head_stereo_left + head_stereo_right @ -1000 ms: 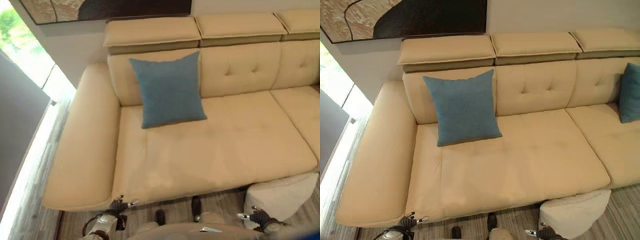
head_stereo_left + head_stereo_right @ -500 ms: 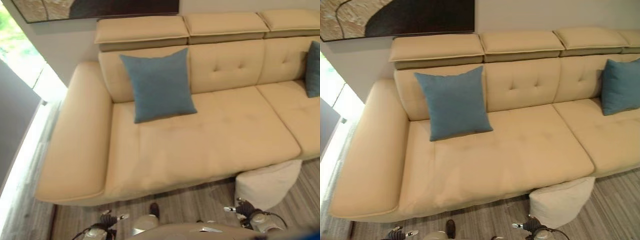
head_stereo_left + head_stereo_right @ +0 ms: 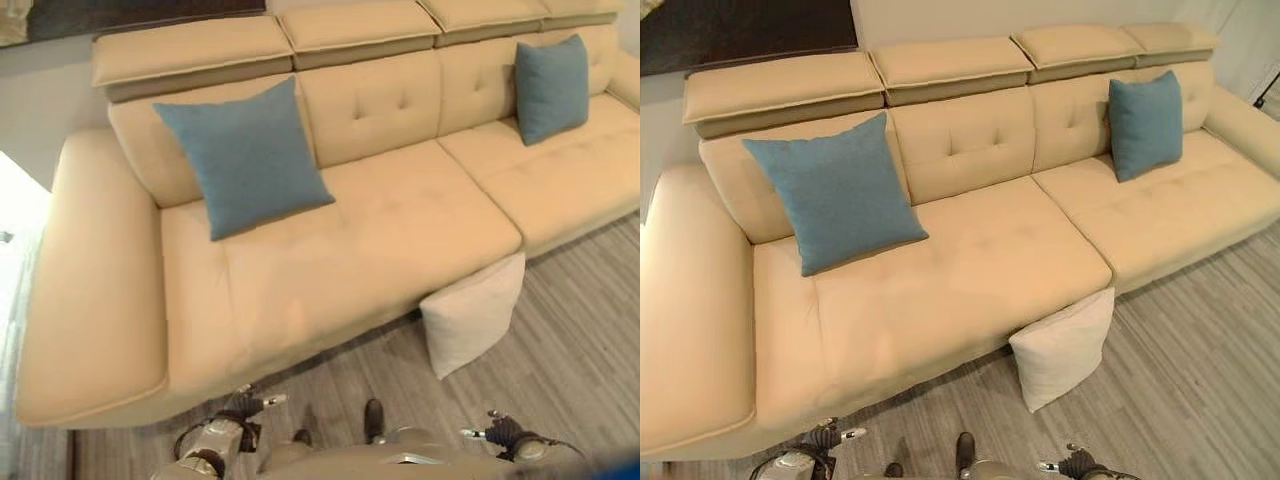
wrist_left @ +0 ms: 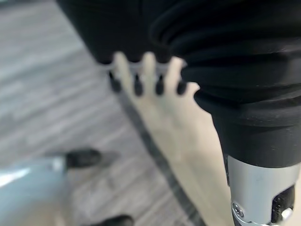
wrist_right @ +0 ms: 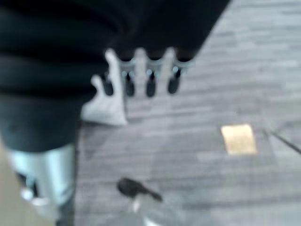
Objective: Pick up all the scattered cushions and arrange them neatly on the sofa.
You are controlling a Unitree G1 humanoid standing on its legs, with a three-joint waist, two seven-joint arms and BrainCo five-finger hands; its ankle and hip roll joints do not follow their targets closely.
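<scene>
Sofa (image 3: 970, 270) in tan leather is seen from above, with three cushions in view. One blue cushion (image 3: 830, 192) is propped upright against the backrest, well ahead of the left hand (image 3: 240, 408). A second blue cushion (image 3: 1146, 124) is leaned against the backrest far ahead of the right hand (image 3: 503, 431) and further to its right. A white cushion (image 3: 1062, 347) is stood on the grey wood floor (image 3: 1200, 370), leaned against the sofa's front edge, ahead of the right hand and clear of it.

Both hands are held well above the floor, well apart from every cushion. In the left wrist view, the left hand's fingers (image 4: 136, 77) are relaxed and spread side by side, with nothing held, and the sofa's front edge is seen past them. In the right wrist view, the right hand's fingers (image 5: 149, 80) are likewise relaxed and empty, with the white cushion seen just past them on the floor. A small tan patch (image 5: 239, 139) is seen on the floor in that view.
</scene>
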